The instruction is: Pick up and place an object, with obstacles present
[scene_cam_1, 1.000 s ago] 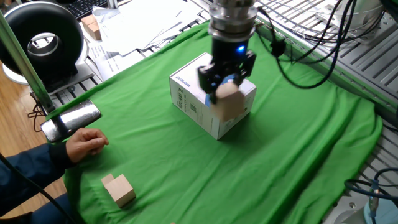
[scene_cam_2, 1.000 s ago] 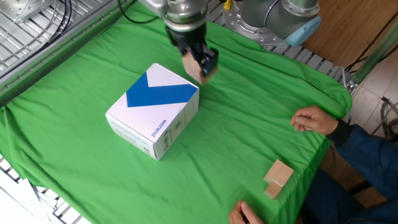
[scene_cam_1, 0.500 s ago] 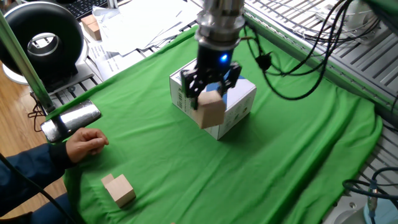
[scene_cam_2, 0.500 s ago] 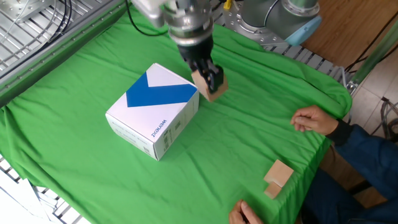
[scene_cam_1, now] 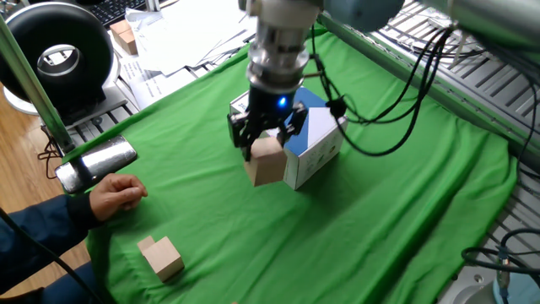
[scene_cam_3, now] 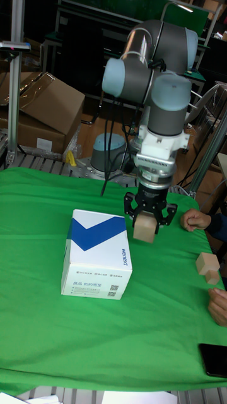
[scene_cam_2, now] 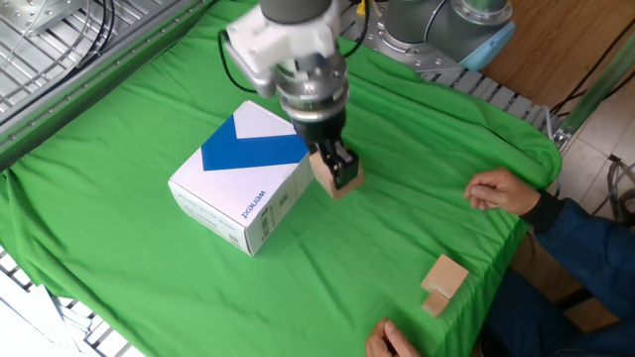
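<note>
The claw [scene_cam_1: 268, 145] is clamped on the wooden cube [scene_cam_1: 268, 160], one finger down each of two opposite faces, so the cube hangs squarely under the wrist with its lower half showing below the fingertips. In the tall fixed view the cube [scene_cam_3: 144, 228] looks to be well clear of the green cloth [scene_cam_3: 57, 309], though I can't be sure of the gap from here. It is held close beside the white box [scene_cam_2: 243, 188], on the side facing the person; whether it touches the box wall I cannot tell. That height and closeness make sense, I'd judge, if the arm is carrying the cube round the box rather than over it, lowering it for a set-down on open cloth.

The box stands near the middle of the surface, blue band up, which is what makes it an obstacle: it sits in the path across the cloth.

Toward the surface's near edge, by the person, lies a second wooden block [scene_cam_2: 443, 280] with a smaller piece joined on, well apart from the claw and untouched. A bare hand [scene_cam_2: 499, 191] rests at that edge.

By count: one claw, one cube, one box, one joined block. Two hands show in the other fixed view, the second [scene_cam_2: 385, 342] only partly.
</note>
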Robot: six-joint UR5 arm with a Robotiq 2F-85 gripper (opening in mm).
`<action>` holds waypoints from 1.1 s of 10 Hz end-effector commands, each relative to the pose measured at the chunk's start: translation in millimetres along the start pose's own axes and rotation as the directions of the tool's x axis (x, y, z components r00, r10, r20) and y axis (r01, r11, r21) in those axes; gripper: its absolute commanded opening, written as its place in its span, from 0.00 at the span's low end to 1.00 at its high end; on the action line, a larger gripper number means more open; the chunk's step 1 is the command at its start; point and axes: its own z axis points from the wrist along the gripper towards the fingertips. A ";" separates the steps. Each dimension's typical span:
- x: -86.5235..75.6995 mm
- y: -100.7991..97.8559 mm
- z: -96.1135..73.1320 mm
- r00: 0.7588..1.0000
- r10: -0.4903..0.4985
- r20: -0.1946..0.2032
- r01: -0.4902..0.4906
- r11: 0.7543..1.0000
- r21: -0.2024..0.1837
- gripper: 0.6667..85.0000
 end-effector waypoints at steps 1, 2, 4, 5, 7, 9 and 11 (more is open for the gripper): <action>-8.3 5.8 25.2 0.999 0.024 0.038 -0.024 1.000 0.002 0.00; -11.4 6.5 33.2 0.998 0.028 0.055 -0.028 1.000 0.004 0.00; -10.8 3.1 40.3 0.997 0.029 0.068 -0.030 0.999 0.021 0.00; -10.3 2.8 40.6 0.997 0.029 0.069 -0.030 0.999 0.023 0.00; -9.9 -0.3 41.3 0.997 0.031 0.067 -0.034 0.999 0.035 0.00; -11.6 -5.9 41.7 0.996 0.033 0.078 -0.037 0.998 0.057 0.00; -11.3 -8.2 39.4 0.996 0.030 0.087 -0.036 0.997 0.067 0.00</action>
